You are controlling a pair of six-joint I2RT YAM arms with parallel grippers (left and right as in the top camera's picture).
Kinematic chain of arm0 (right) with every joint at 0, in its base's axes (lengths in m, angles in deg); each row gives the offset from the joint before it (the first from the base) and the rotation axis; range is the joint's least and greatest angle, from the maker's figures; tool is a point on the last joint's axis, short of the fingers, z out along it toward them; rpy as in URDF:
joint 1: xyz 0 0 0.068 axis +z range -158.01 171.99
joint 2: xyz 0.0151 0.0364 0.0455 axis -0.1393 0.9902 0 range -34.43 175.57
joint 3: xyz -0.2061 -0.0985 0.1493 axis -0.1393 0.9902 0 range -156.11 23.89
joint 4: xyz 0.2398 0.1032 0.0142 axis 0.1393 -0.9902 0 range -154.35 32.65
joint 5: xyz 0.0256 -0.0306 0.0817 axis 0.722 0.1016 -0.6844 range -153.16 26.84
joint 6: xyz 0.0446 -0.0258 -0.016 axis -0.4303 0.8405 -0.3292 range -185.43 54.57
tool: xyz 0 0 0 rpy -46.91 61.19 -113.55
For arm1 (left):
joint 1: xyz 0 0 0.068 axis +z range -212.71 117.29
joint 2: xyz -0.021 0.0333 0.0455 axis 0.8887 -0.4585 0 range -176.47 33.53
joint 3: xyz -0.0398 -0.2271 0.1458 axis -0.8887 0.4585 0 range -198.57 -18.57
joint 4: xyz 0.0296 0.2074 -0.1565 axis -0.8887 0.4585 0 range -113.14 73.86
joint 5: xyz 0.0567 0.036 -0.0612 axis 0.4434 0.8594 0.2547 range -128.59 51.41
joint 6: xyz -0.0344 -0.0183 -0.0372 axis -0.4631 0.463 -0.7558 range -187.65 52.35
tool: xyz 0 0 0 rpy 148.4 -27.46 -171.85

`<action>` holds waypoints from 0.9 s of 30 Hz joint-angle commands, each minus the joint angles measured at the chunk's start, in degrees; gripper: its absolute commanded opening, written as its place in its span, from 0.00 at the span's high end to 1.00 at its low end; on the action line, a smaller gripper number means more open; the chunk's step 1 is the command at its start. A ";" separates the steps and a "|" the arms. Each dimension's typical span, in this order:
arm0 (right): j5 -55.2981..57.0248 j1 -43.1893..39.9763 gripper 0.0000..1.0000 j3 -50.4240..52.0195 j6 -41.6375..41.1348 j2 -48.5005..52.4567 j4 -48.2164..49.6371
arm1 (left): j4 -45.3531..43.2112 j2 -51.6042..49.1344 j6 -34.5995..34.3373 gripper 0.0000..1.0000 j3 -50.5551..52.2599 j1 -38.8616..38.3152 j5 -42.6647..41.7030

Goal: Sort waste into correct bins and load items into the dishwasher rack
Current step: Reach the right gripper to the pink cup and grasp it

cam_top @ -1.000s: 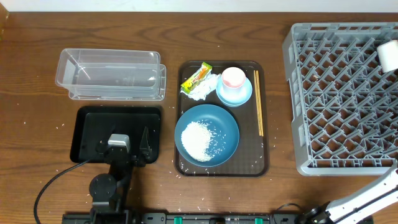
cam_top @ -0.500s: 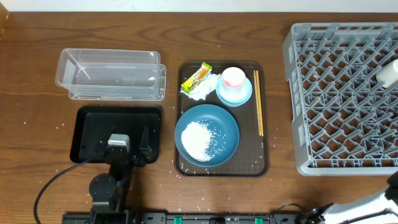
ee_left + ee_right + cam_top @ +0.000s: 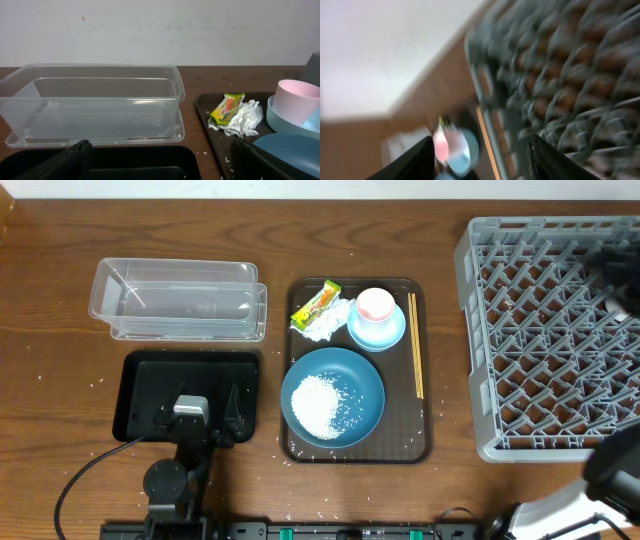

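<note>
Okay, all placed against the brown tray (image 3: pixel 405 425), left to right. The tub (image 3: pixel 180 300) is on the table (image 3: pixel 60 240), just left of the brown tray's far half and upright. The black bin (image 3: pixel 140 380) is left of the near half, just beside the brown tray and not touching it. The left gripper (image 3: pixel 199 402) hangs over the black bin, fingers spread wide with nothing between them.

On the brown tray, in the far left corner, the wrapper (image 3: pixel 316 304) lies against the tissue (image 3: pixel 328 322). The plate (image 3: pixel 350 370) fills the near half, with a rice (image 3: pixel 322 405) heap on it left of centre. In the far half, the cup (image 3: pixel 376 305), pink inside, stands upright on the saucer (image 3: pixel 385 332), and the saucer touches the tissue. The chopsticks (image 3: pixel 415 345) lie side by side along the right edge, just right of the saucer. A few loose grains are scattered on the table near the brown tray.

The rack (image 3: pixel 470 350) is right of the brown tray, apart from it. The right gripper (image 3: pixel 480 140) is badly blurred; its wrist view shows the rack lattice under it, and the fingers look apart with nothing in the gap.
</note>
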 commanded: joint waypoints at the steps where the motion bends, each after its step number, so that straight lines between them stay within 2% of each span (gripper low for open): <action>1: 18.95 13.29 0.40 -0.17 2.91 -0.50 -1.77 | 1.90 0.42 0.35 0.09 0.87 -0.17 -0.79; 5: 34.25 29.27 0.29 -0.17 2.91 -0.50 -0.13 | 1.90 0.42 0.35 0.09 0.87 -0.17 -0.76; 9: 46.88 42.84 0.23 -0.17 3.37 -0.24 3.76 | 1.90 0.42 0.35 0.09 0.87 -0.17 -0.76; 12: 49.66 50.82 0.07 -0.52 6.99 1.16 4.90 | 1.90 0.42 0.35 0.09 0.87 -0.17 -0.76; 14: 50.27 54.14 0.05 -1.07 7.02 2.69 4.46 | 1.90 0.42 0.35 0.09 0.87 -0.17 -0.76; 17: 49.75 57.11 0.10 -3.10 6.49 5.86 1.66 | 1.90 0.42 0.35 0.09 0.87 -0.17 -0.76; 20: 48.17 58.36 0.37 -4.90 5.86 8.85 -0.61 | 1.90 0.42 0.35 0.09 0.87 -0.17 -0.76; 21: 47.93 58.69 0.40 -4.87 5.86 9.64 -0.55 | 1.90 0.42 0.35 0.09 0.87 -0.17 -0.76; 27: 48.06 59.67 0.38 -4.87 3.91 14.45 1.38 | 1.90 0.42 0.35 0.09 0.87 -0.17 -0.76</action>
